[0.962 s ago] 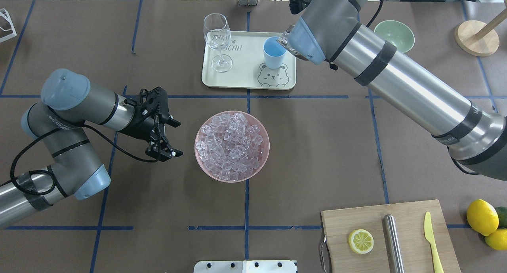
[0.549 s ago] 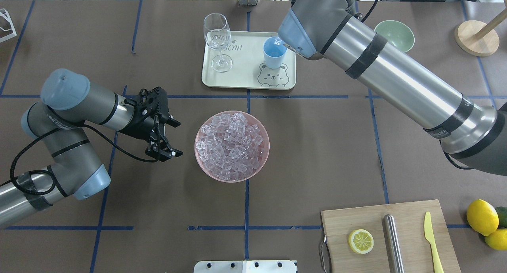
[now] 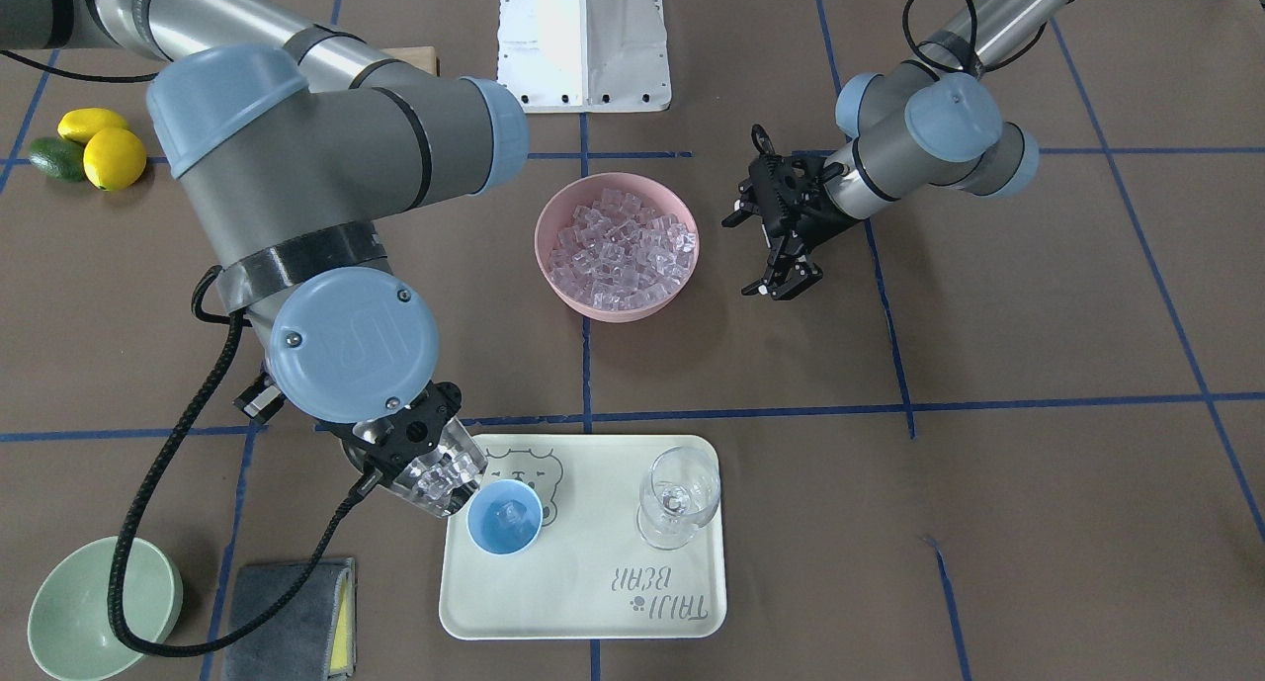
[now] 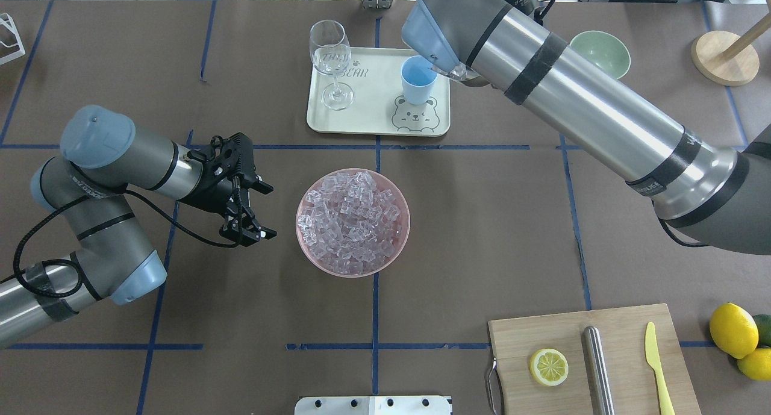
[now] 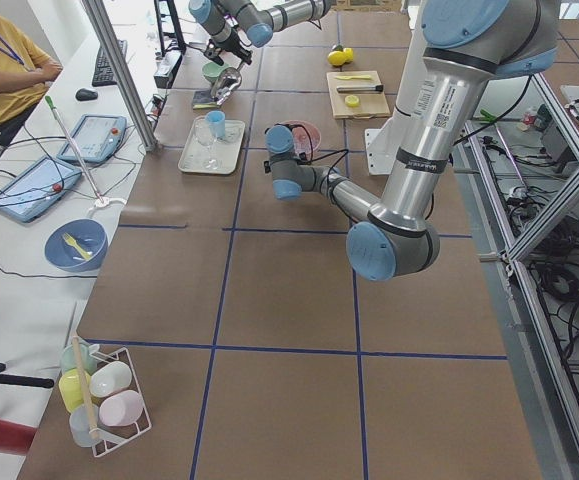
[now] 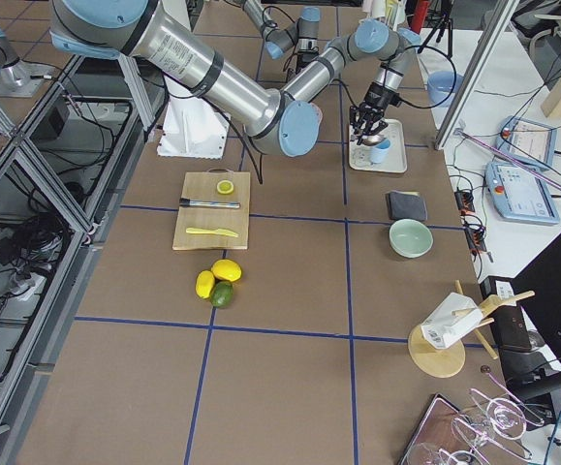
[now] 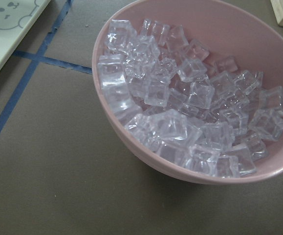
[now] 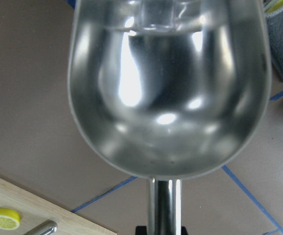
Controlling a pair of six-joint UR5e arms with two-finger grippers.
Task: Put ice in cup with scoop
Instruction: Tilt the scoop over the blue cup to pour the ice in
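Observation:
The ice (image 4: 352,221) is heaped in a pink bowl (image 4: 307,246) at the table's middle, and it fills the left wrist view (image 7: 190,103). The light-blue cup (image 4: 417,79) stands on a cream tray (image 4: 361,117). My right gripper (image 3: 400,442) is shut on the handle of the steel scoop (image 3: 437,475). The scoop is tilted at the cup's rim (image 3: 504,518) with several cubes at its mouth. A cube lies in the cup. The scoop's trough (image 8: 168,83) fills the right wrist view. My left gripper (image 4: 256,210) is open and empty, left of the bowl.
A wine glass (image 4: 330,53) stands on the tray beside the cup. A pale green bowl (image 4: 599,53) and a grey cloth (image 3: 287,602) lie beyond the right arm. A cutting board (image 4: 593,361) holds a lemon slice, a steel cylinder and a yellow knife. Lemons (image 4: 733,330) lie at the right edge.
My right arm has risen and turned a little and the scoop is tipped further. The left arm has barely moved.

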